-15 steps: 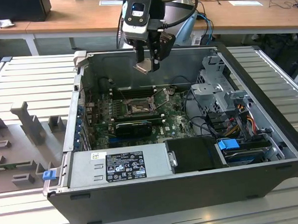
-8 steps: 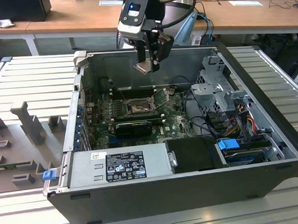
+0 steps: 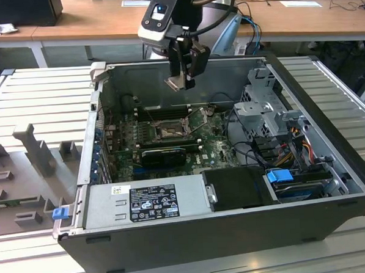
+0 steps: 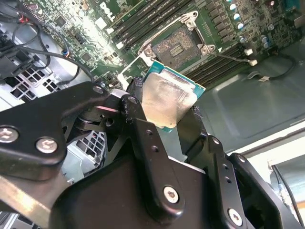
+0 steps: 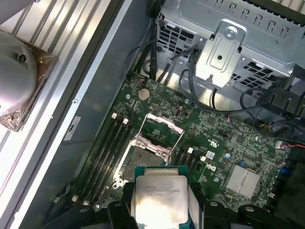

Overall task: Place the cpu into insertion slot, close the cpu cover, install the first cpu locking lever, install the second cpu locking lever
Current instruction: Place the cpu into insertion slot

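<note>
My gripper [image 3: 181,80] hangs above the open computer case and is shut on the cpu [image 3: 175,83], a flat silver-topped square chip with a teal edge. Both wrist views show the cpu [image 4: 167,98] [image 5: 159,198] clamped by its sides between the black fingers [image 4: 143,129]. Below it, on the green board, lies the insertion slot [image 3: 164,132] [image 4: 178,43] [image 5: 140,160], dark, square and uncovered. The cpu cover [image 5: 162,125] [image 3: 197,117] stands swung up from one edge of the slot. A thin locking lever [image 4: 233,57] sticks out beside the slot. The cpu is well above the slot, not touching it.
Long black memory slots [image 5: 107,143] flank the socket. A grey drive cage [image 3: 264,111] with cables stands at the exterior view's right. The power supply [image 3: 146,202] and a black box [image 3: 237,188] fill the case front. The case walls [image 3: 91,147] ring the board.
</note>
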`<state>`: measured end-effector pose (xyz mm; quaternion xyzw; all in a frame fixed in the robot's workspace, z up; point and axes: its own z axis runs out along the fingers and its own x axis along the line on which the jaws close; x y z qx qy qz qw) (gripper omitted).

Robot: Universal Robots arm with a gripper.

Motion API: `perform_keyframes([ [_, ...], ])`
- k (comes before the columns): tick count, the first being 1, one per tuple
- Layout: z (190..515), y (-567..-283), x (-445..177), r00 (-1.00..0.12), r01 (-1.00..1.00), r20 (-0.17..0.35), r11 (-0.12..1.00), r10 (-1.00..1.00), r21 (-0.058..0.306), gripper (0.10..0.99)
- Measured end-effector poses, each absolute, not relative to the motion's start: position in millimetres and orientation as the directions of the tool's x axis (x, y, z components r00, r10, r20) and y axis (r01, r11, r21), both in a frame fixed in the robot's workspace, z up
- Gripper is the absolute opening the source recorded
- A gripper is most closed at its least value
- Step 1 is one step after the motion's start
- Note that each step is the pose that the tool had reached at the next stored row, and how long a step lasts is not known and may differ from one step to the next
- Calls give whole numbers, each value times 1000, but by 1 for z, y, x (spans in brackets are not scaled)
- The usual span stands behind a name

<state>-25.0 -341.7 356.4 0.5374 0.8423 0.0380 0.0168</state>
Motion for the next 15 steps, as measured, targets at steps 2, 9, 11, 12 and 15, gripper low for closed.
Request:
perform_keyframes([
  [2, 356, -342, -25, -422, 904, 13, 420, 907, 82, 529],
  [9, 354, -342, -25, -421, 904, 13, 419, 907, 82, 529],
  [11, 354, -342, -25, -414, 908, 13, 411, 910, 82, 529],
  [12, 354, -342, -25, -409, 910, 13, 407, 913, 82, 529],
  [15, 353, -342, -25, -362, 930, 13, 360, 932, 82, 529],
])
